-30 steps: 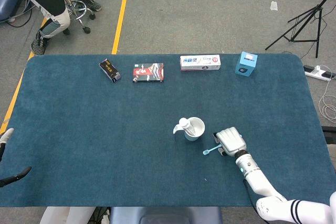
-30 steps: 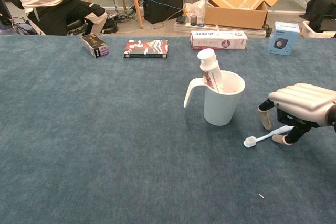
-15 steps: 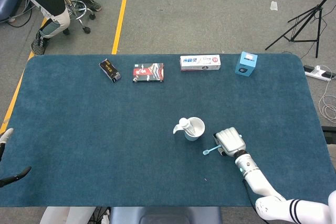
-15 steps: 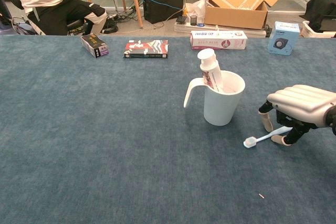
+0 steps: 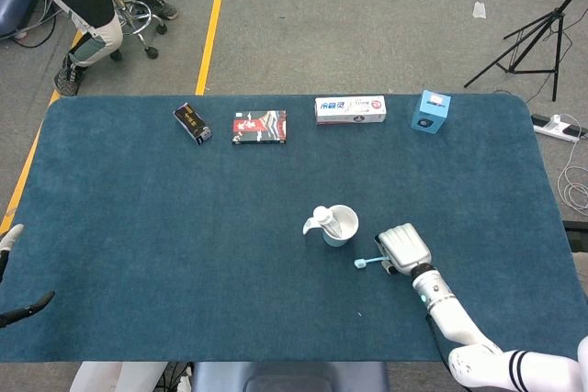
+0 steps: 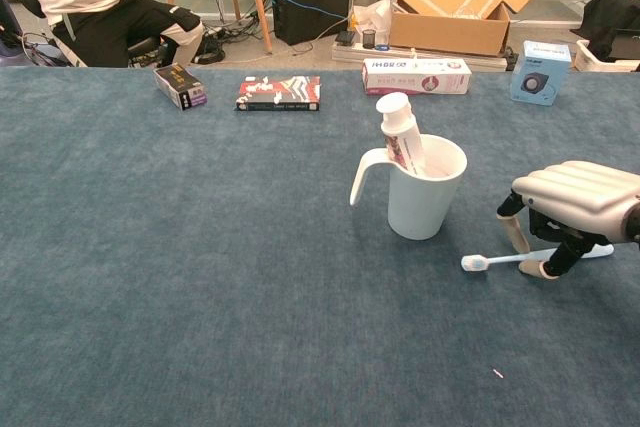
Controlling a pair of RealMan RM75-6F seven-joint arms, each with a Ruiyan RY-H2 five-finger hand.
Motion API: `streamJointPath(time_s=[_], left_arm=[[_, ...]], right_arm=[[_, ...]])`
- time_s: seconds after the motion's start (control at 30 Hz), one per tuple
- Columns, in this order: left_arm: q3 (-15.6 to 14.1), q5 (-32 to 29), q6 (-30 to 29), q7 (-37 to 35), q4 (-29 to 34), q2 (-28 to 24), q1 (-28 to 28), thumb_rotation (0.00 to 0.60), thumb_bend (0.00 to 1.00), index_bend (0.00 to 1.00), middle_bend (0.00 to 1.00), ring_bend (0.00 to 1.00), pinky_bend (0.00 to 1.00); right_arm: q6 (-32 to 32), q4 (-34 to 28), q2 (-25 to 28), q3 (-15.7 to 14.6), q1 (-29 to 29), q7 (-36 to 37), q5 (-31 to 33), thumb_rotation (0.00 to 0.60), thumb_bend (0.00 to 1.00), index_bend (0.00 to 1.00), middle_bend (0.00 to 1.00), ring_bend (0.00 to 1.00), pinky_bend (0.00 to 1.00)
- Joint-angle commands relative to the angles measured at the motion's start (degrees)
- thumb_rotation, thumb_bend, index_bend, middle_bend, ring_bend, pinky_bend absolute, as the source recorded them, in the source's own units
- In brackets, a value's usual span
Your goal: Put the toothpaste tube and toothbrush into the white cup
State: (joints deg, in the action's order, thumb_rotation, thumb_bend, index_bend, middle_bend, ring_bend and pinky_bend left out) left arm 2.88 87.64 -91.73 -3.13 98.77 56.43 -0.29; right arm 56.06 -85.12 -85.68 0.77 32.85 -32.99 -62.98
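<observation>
Chest view: toothbrush (image 6: 535, 256) is pinched under the arched right hand (image 6: 572, 209) on the worktop (image 6: 200, 247); cup (image 6: 425, 197) with tube (image 6: 398, 130) stands just beside it.

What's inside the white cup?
The toothpaste tube stands inside the white cup, cap end up, leaning toward the handle side. Its bottom is hidden by the cup wall. The toothbrush isn't inside; it's on the table under the right hand.
</observation>
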Motion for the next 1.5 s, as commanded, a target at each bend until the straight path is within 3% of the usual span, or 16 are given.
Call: streamJointPath(time_s=[0.03,0.77,1.5], left_arm=[[0.0,0.0,0.0,0.0,0.0,0.0,0.0,0.600,0.04,0.03,0.16,0.16,0.26],[0.1,-0.3,0.4,0.5,-0.2,0.2,-0.1,0.600,0.05,0.03,0.16,0.16,0.26],[0.1,-0.6,0.7,0.8,-0.3,0.3,-0.3,0.600,0.04,0.03,0.16,0.16,0.26]], right_arm=[[0.4,-0.9,0.6,0.1,-0.3,0.9,-0.5,0.600,0.23,0.63,1.00,1.00,1.00],[4.0,-9.7,6.2,1.4,-2.4,10.3,-7.1,0.600,0.23,0.64,1.00,1.00,1.00],[5.5,-27.9,19.2,4.6,-3.5,31.6,-17.7,0.600,0.25,0.64,1.00,1.00,1.00]])
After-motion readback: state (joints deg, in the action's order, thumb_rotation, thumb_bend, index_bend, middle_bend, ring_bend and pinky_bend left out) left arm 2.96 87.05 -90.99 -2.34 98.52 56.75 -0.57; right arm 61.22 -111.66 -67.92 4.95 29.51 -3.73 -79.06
